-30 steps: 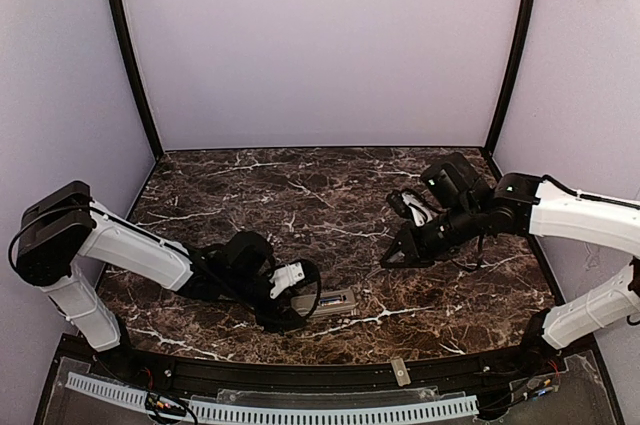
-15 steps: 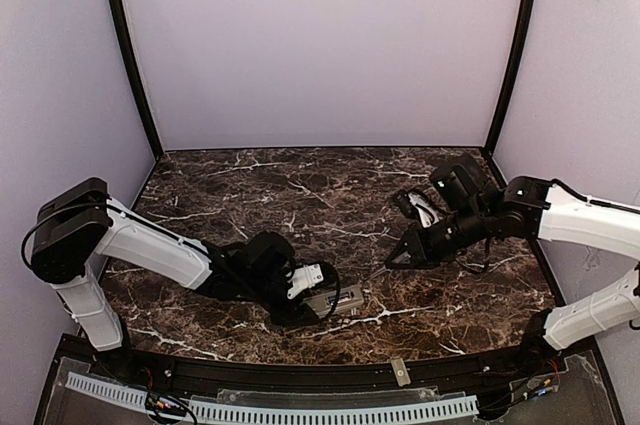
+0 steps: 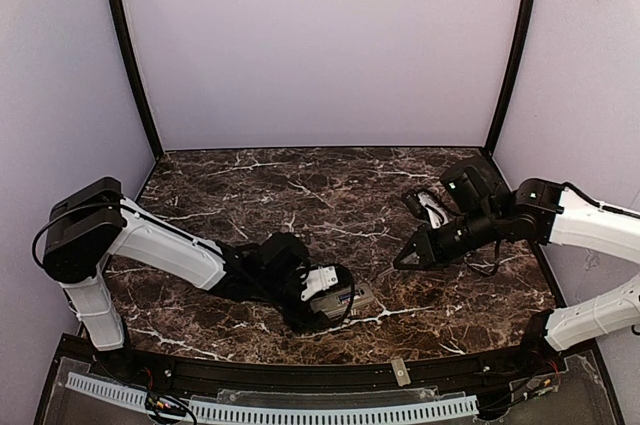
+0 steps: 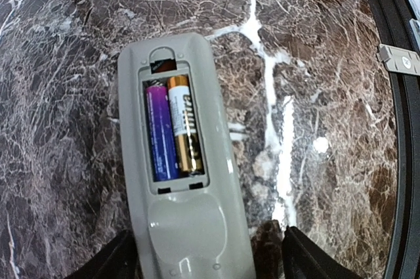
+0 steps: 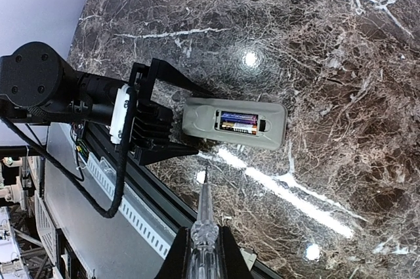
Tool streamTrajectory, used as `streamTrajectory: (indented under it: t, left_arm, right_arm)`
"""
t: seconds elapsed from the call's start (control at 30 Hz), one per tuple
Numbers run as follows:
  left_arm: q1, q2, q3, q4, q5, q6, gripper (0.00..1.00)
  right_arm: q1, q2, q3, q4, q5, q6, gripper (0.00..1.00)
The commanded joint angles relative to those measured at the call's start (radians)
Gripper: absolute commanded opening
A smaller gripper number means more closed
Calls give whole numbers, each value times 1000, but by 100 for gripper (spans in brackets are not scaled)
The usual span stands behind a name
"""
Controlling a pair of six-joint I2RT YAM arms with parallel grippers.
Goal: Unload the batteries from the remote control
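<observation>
The remote control (image 4: 190, 226) lies back-up on the marble counter (image 3: 300, 195), close to the front edge at about 6 o'clock in the top view. Its battery recess is uncovered and holds two cells side by side: a purple battery (image 4: 161, 131) and, at its 3 o'clock in the left wrist view, a gold-and-black battery (image 4: 184, 125). The left gripper (image 3: 335, 302) sits low at the remote's end with its fingers spread apart, one along each long side. Bare counter shows between the remote and one finger. The right gripper (image 3: 408, 259) hovers well apart, toward 3 o'clock. Its fingers are closed on a slim tool (image 5: 205, 226) with a clear handle, and the thin metal tip points at the remote, stopping short of it. A small grey cover piece (image 3: 400, 372) rests on the black rail (image 3: 250, 377) at the remote's 5 o'clock.
</observation>
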Motion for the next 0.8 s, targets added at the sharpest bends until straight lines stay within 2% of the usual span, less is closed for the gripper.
streamTrajectory:
  t: [0.0,0.27,0.57,0.77]
  left_arm:
    - [-6,-57,-85,89,-24,-21,79]
    - [-5,-94,-225,301,-50,-86,78]
    - [-5,-48,-244,389,-48,-120,73]
    - [-5,-13,-223,386,-45,-117,70]
  right_arm:
    - [-1,9,-1,4,17,2,0]
    - [-1,41,13,9,9,1,0]
    - [-1,54,25,10,4,5,0]
    - [-1,53,25,10,5,8,0]
